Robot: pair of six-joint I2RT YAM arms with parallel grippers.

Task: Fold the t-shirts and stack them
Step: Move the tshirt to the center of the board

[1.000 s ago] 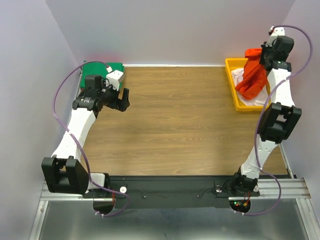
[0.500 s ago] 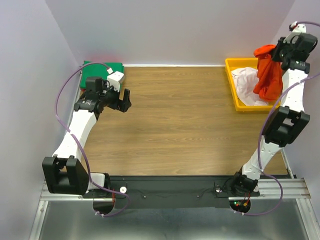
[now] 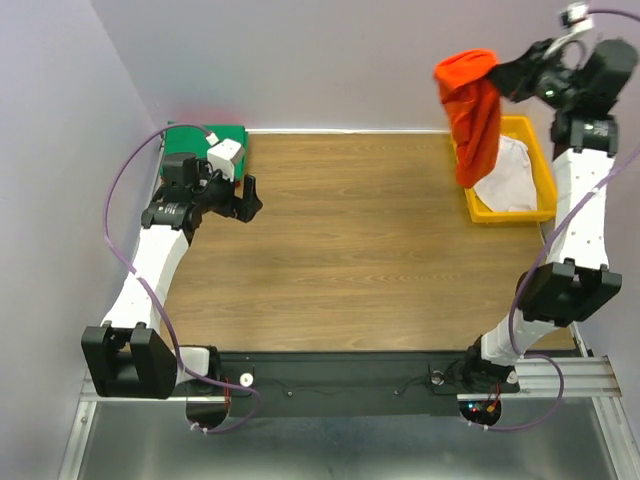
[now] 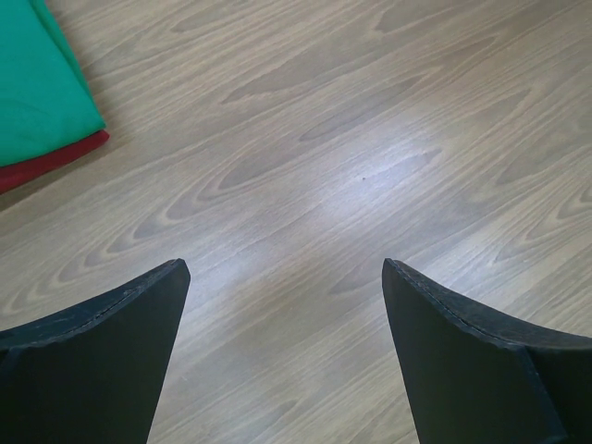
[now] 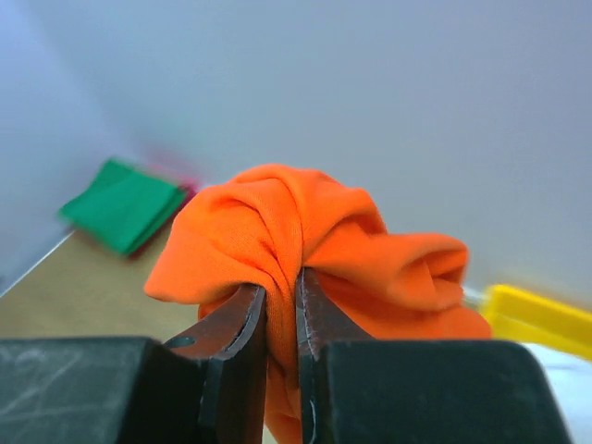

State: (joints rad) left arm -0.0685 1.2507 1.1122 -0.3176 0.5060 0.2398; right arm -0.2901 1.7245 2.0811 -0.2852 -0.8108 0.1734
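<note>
Pinching a thick fold of the orange t-shirt (image 5: 305,231), my right gripper (image 5: 280,294) has its jaws drawn nearly together on the cloth. The cloth bulges over the tips in soft rounded gathers, and the knit looks fine and matte. A second ago this shirt was bunched low over the yellow tray (image 3: 535,212). Now I have hoisted it high and swung it inward, so it hangs from my tips as a long limp column. Whether its hem has cleared the tray's wall I cannot tell. I judge the pick-out done and the carry to bare wood begun, with spreading and folding still to come. Below and behind my right tips the white t-shirt (image 3: 510,175) lies crumpled in the tray, not yet dealt with.

My left gripper (image 4: 284,277) hovers with its jaws spread wide and nothing between them, much where it was a second ago. Under it is the smooth wood-grain table (image 4: 370,139), with a pale glare on it. Ahead and to the left of those tips lies the folded green t-shirt (image 4: 42,88), flat and crisp-edged. It rests on the dark red t-shirt (image 4: 46,162), of which only a thin strip shows. That stack, far across from my right tips, is where I judge the orange shirt belongs.
</note>
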